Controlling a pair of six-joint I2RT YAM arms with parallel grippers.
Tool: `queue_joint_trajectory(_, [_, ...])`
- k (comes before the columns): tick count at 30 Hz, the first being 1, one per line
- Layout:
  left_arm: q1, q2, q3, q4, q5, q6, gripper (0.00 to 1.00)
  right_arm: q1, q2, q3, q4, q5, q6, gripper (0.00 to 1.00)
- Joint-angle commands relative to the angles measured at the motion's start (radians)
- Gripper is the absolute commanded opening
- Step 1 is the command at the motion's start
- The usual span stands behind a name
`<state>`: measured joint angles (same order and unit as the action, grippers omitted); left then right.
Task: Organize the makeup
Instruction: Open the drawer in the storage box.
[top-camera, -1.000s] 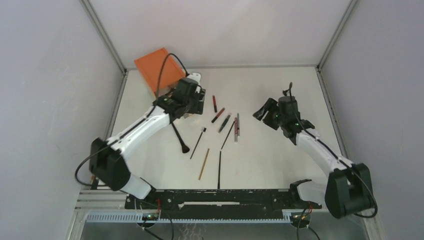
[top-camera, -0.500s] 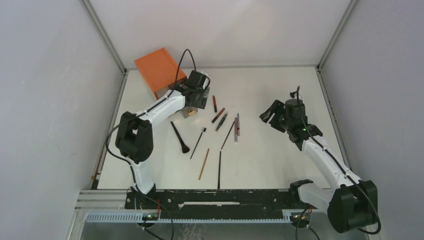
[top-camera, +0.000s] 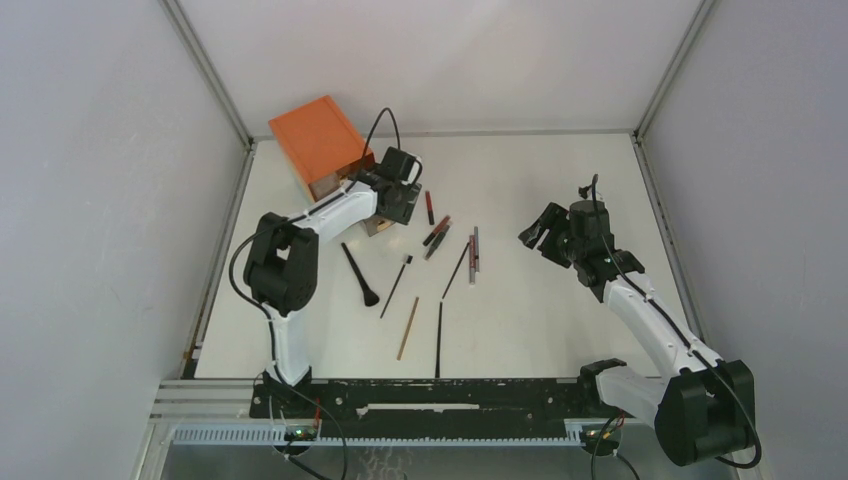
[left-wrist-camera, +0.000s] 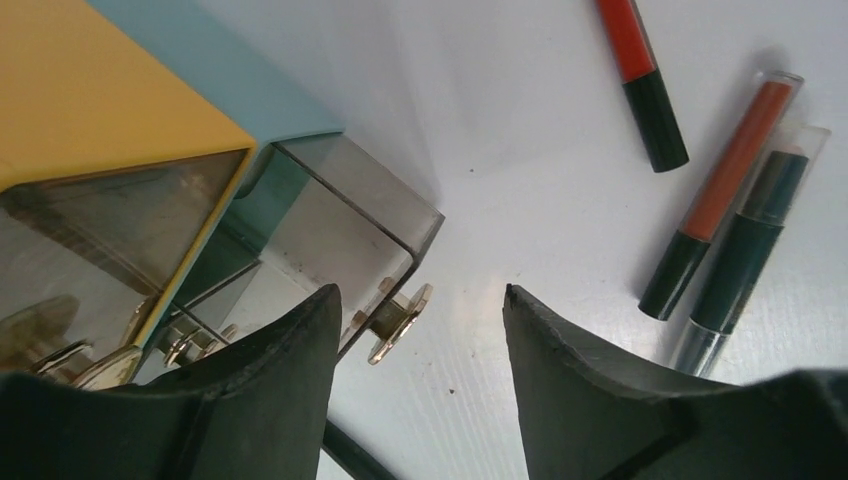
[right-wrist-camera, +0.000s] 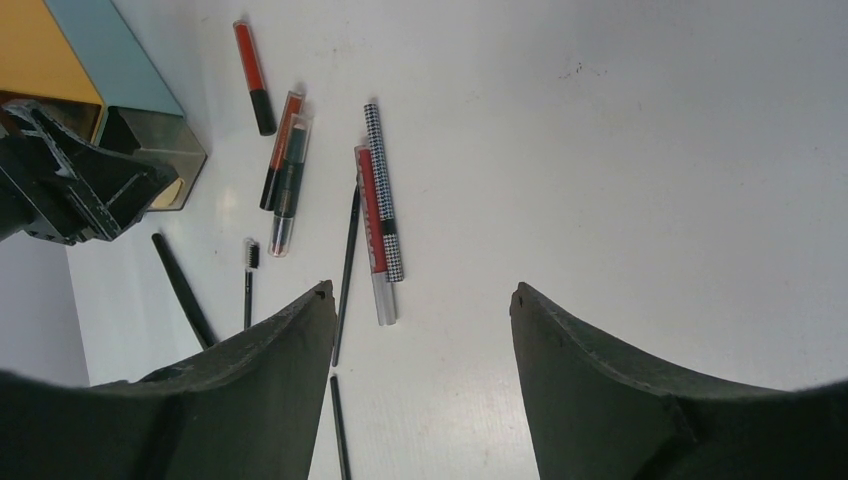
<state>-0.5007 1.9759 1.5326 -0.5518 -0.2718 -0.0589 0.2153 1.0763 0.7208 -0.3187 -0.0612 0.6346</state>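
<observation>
Now left gripper (left-wrist-camera: 418, 295) open, straddling drawer knob (left-wrist-camera: 398, 326); off-centre closing risks slipping off knob, shoving orange box (top-camera: 318, 140); right gripper (right-wrist-camera: 418, 290) open, empty, near pencils (right-wrist-camera: 378, 210).

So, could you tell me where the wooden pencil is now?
In the top view, the wooden pencil lies just left of the thin black stick, below the spoolie brush.

1. A robotics lab test cell.
2. Bare white worktop (top-camera: 540, 320), boxed by plain grey panels (top-camera: 90, 200) on metal struts (top-camera: 205, 68), around the fingers (right-wrist-camera: 260, 400) on three sides.
3. Black mounting rail (top-camera: 450, 392) behind the fingers, carrying the robot arms (top-camera: 650, 310).
</observation>
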Motion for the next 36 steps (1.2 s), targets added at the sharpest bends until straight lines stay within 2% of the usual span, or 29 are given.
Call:
queue_joint_trajectory(1, [-0.002,-0.032,0.011,-0.031,0.099,0.040,0.64,-0.007,-0.011,-0.003,0.012,-0.003,-0.009,0.72])
queue_joint_trajectory(13, [-0.014,-0.102,-0.019,-0.161,0.256,0.013,0.63,-0.007,0.005,-0.003,0.030,-0.022,0.004,0.72])
queue_joint_trajectory(18, [-0.031,-0.133,-0.058,-0.151,0.291,-0.059,0.61,-0.007,-0.001,-0.010,0.031,-0.017,0.006,0.72])
queue_joint_trajectory(27, [-0.067,-0.164,-0.127,-0.127,0.317,-0.098,0.61,-0.007,0.006,-0.016,0.035,-0.019,0.004,0.72])
queue_joint_trajectory(36, [-0.102,-0.160,-0.117,-0.120,0.349,-0.121,0.61,-0.005,0.016,-0.015,0.043,-0.029,0.006,0.72])
